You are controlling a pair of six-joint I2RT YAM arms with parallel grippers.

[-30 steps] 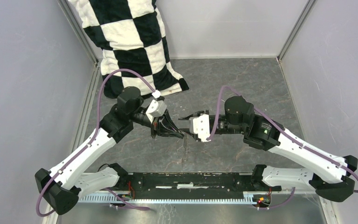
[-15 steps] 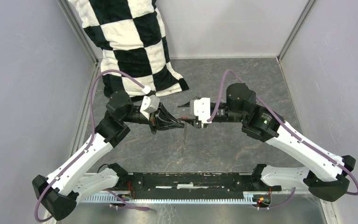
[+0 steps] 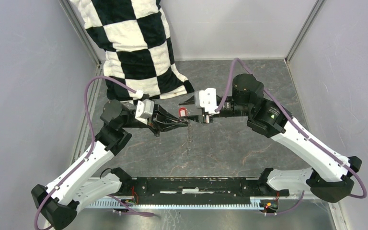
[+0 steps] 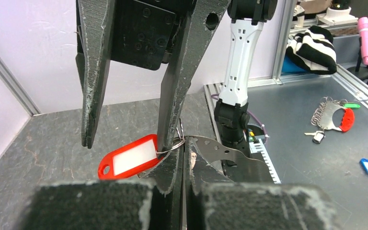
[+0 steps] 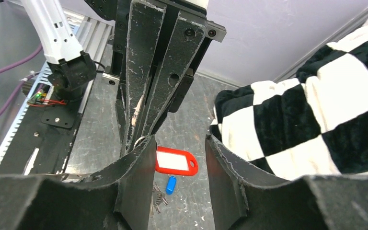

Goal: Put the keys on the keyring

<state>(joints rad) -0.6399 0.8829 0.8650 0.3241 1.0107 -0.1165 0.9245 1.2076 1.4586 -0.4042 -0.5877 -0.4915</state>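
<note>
The left claw (image 4: pixel 184 165) was pinched shut on the red key (image 4: pixel 128 161) by its wire loop above the tabletop (image 3: pixel 249 139), long axis roughly level, head toward the pillow (image 3: pixel 134 48), beside the open, empty right claw (image 5: pixel 178 148).

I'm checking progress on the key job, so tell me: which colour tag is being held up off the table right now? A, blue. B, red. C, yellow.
B: the red tag sits up at the tips of the shut left fingers, while the blue tag lies down on the table.
</note>
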